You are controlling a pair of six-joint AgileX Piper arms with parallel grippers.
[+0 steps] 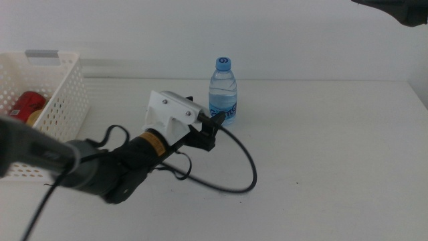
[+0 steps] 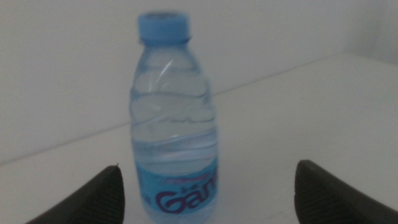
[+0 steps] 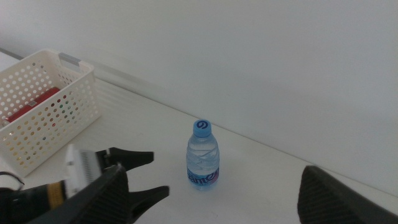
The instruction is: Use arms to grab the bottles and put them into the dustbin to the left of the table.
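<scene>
Bottle: a clear water bottle [image 1: 223, 92] with a blue cap and blue label stands upright on the table [image 1: 321, 154], toward the far side and about mid-width, well apart from the bin.
Left gripper: the left gripper [image 1: 212, 128] reaches in from the near left and sits just in front of the bottle, low, about level with the label. Its jaws are spread wide and hold nothing; in the left wrist view the bottle [image 2: 174, 118] stands between them but off-centre, close to one jaw and clear of the other.
Right gripper: the right gripper [image 3: 211, 205] waits high up on the right, jaws wide apart and empty, looking down on the bottle [image 3: 203, 154].
Bin: the white perforated bin [image 1: 63, 100] sits at the far left of the table, and a red can [image 1: 25, 105] already lies inside it.
Handling: the bottle looks a little over half full, so I judge it moderately heavy for its size and steady on its base. The thin plastic wall probably gives under a squeeze, and it looks smooth enough to slip.
Where to hold: the labelled lower body seems best, being the widest, straightest part and low enough not to tip the bottle.
Risk: with the bottle off-centre, the nearer jaw may nudge it over before the other arrives.
</scene>
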